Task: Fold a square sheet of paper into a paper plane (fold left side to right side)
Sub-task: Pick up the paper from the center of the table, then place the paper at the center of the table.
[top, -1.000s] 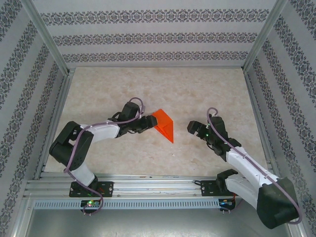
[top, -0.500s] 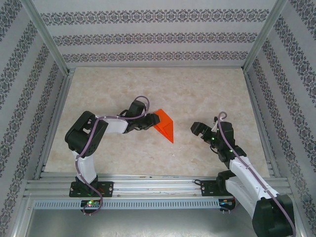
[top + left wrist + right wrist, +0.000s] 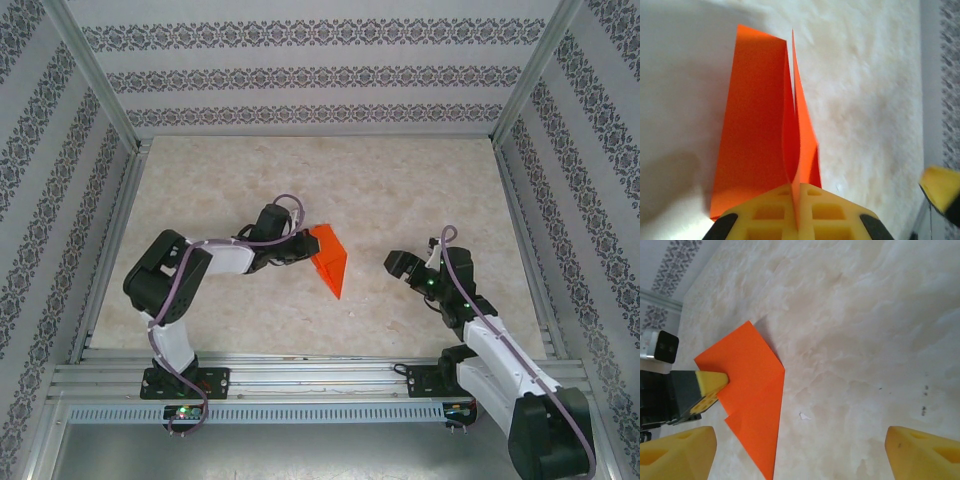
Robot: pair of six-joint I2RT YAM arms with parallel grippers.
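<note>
The square sheet of paper [image 3: 328, 258] is bright orange and folded into a pointed paper plane shape, its tip toward the near edge of the table. My left gripper [image 3: 299, 246] is shut on its left edge. In the left wrist view the paper [image 3: 755, 125] stands up between the yellow fingertips [image 3: 815, 200], with one flap pinched and the wider flap spread to the left. My right gripper [image 3: 400, 265] is open, to the right of the paper and apart from it. Its wrist view shows the paper [image 3: 755, 395] ahead on the left, with the left gripper's yellow finger [image 3: 710, 382] on it.
The beige marbled table [image 3: 400, 190] is ringed by patterned walls [image 3: 300, 75] and aluminium rails [image 3: 300, 378] at the near edge. A tiny white scrap [image 3: 804, 416] lies on the table just right of the paper.
My left gripper has shut on the paper's edge, and the paper's tip has swung a little to the left and nearer. The right arm has drawn back slightly.
</note>
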